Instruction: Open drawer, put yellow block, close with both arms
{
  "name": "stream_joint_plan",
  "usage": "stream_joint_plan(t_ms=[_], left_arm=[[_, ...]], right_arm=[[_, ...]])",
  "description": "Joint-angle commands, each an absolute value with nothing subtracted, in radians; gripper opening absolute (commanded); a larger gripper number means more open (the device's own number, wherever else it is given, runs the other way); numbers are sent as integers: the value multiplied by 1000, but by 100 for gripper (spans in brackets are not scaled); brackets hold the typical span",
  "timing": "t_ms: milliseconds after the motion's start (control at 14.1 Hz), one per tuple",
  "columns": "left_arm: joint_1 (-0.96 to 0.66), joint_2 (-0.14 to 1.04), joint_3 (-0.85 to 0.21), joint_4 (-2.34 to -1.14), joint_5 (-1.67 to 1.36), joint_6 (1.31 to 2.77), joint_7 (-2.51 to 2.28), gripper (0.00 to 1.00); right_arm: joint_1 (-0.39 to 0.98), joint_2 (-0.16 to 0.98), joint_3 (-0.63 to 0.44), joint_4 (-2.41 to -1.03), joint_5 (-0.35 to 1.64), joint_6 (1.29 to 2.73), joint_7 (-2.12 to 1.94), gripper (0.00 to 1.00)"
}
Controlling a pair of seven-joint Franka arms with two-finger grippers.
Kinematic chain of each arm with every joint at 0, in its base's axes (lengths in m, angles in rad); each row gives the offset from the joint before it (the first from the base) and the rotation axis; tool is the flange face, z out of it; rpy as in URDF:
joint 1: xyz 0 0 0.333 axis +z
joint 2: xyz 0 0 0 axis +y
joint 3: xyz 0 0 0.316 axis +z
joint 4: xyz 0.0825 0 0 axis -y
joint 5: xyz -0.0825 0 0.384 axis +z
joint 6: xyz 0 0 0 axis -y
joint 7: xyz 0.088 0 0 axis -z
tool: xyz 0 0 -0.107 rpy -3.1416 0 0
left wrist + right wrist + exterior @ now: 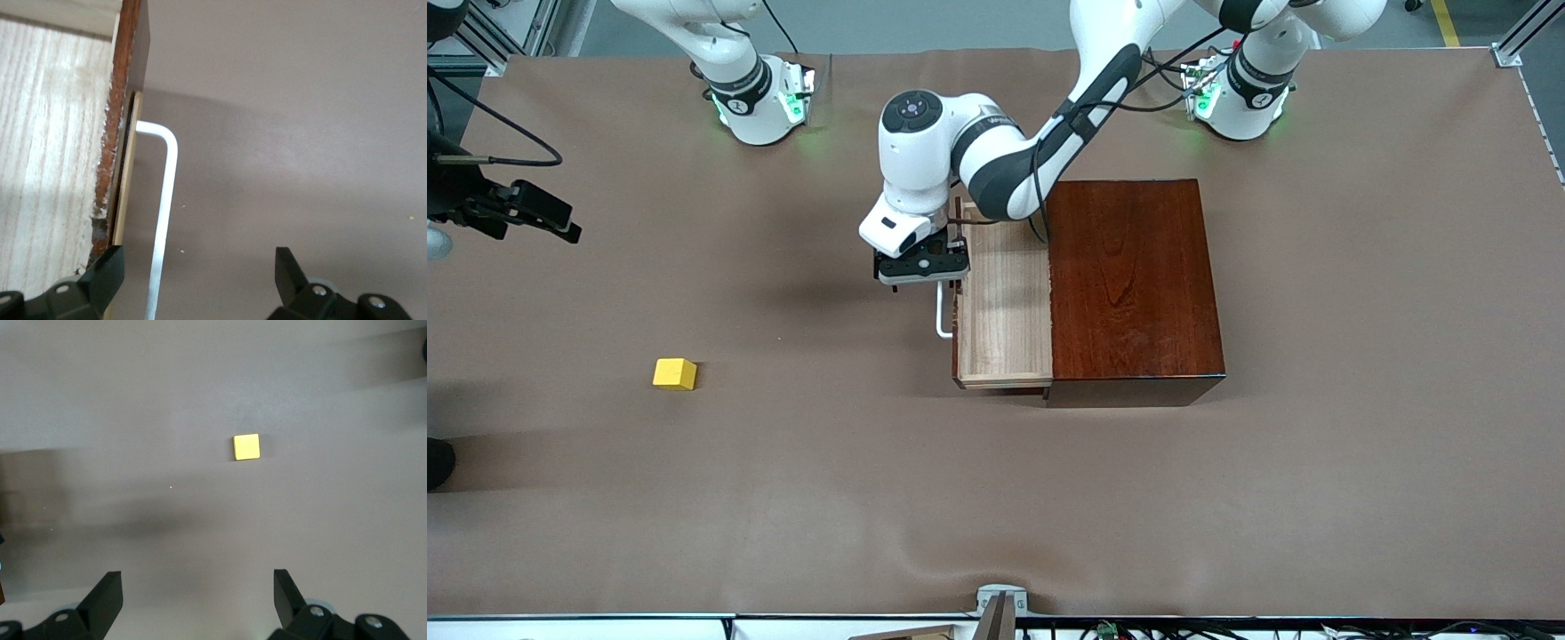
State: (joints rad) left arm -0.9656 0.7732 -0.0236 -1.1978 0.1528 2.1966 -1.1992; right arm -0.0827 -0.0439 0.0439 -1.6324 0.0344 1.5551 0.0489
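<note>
Yellow and small, the plain cube (674,373) sits on our brown surface (996,498) toward the right arm's end, under our wide-spread right claw (198,597), while our left claw (921,265), fingers apart, straddles the white bar handle (162,220) of the pulled-out pale-wood drawer (1005,307) of the mahogany box (1129,284).

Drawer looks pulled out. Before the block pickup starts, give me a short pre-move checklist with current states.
1. Drawer slid out of the box, tray exposed: ok.
2. Tray free of objects: ok.
3. Left pincer open, fingers either side of the handle, not clamped: ok.
4. Left pincer withdrawn from above the drawer front: not ok.
5. Yellow block lying free on the table toward the right arm's end: ok.
6. Right pincer open, above the table with the block in its view: ok.
</note>
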Motion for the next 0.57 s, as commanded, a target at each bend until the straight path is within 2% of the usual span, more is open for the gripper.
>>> stream_joint_plan(t_ms=[0, 498], left_arm=[[-959, 706, -20, -1186, 135, 2163, -1210, 100], [-826, 505, -17, -1192, 110, 1993, -1210, 100]], right_arm=[[-75, -60, 41, -1638, 23, 1555, 51, 100], [-78, -60, 41, -1638, 21, 1549, 40, 100]])
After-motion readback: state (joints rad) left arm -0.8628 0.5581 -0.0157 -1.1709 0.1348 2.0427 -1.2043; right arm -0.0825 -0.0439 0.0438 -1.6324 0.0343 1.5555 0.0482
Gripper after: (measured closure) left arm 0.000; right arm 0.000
